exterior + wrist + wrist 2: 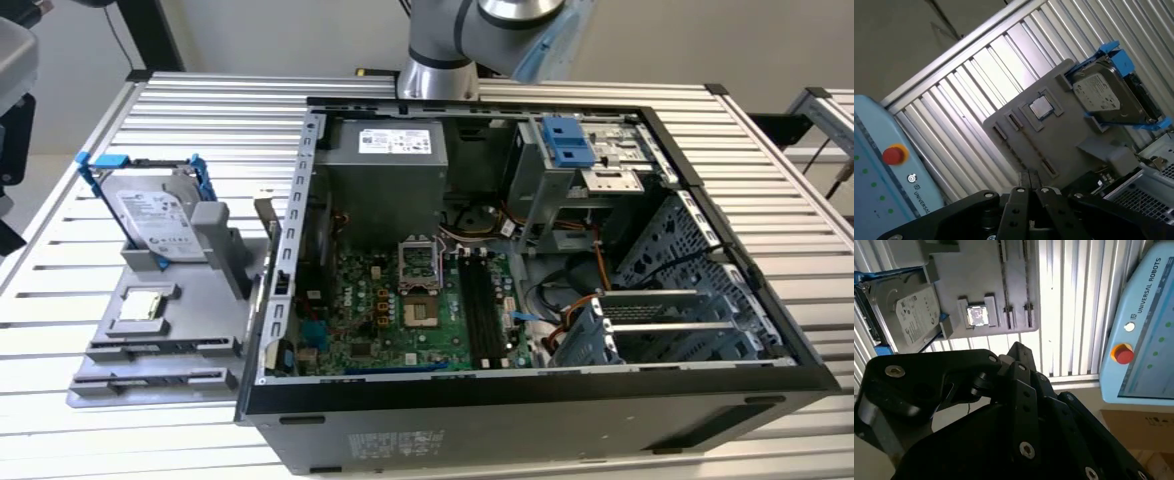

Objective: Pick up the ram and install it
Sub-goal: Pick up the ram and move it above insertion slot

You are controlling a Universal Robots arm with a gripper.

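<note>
- Tool [1029, 176]: narrow, fingertips drawn together, nothing to be seen between them. In both wrist views it hangs high above the worktop [747, 130], touching nothing.
- Arm [443, 50] rises at the far edge of the worktop, behind the open computer case [534, 425].
- Grey fixture [187, 322] lies on the worktop just beside the case, on the exterior view's left. It carries the hard drive [158, 225] in a blue frame at its far end and a square processor chip [144, 303] in the middle.
- The ram: I cannot tell for certain where it sits. My judgement is one of the two long grooves [158, 348] at the fixture's near end, standing edge-on. They read as thin dark lines, too fine to tell a stick from a bare slot.
- Memory slots [483, 305] on the board inside the case: long, black, side by side. Whether any is filled I cannot tell.
- Key relation: both wrist views look down on the fixture, so the tool is over or close to that side, with the grooves below it and well apart.
- Axes: the grooves run left to right across the exterior view, while the memory slots run near to far, roughly square to the grooves.
- A pale blue pendant [1139, 340] with a red button shows beside the tool.
</note>
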